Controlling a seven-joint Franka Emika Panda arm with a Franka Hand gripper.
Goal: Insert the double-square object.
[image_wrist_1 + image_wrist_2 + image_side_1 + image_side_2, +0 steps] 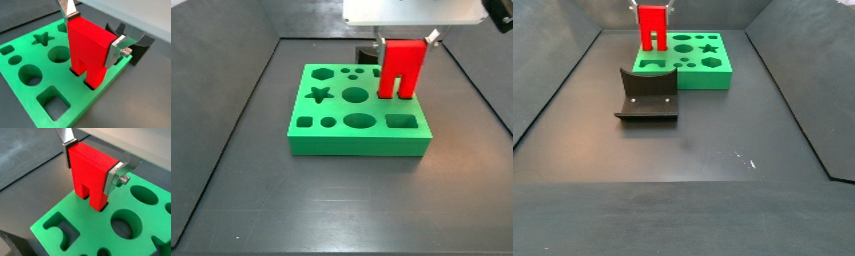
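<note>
The jaws are closed on the upper part of the double-square object, with one silver finger plate on each of two opposite faces, as both wrist views show. The gripper sits directly above the green board.

The double-square object is a bright red, tall plastic block with flat faces. A narrow slot divides its lower part into two square legs. It stands upright. The leg ends are at the board's top surface, at a dark opening near one edge of the board; the insertion depth cannot be determined.

In a side view, the red block rises over the board's rear right area. The board carries star, hexagon, round, and square holes.

The fixture stands on the dark floor, just beside the board.
</note>
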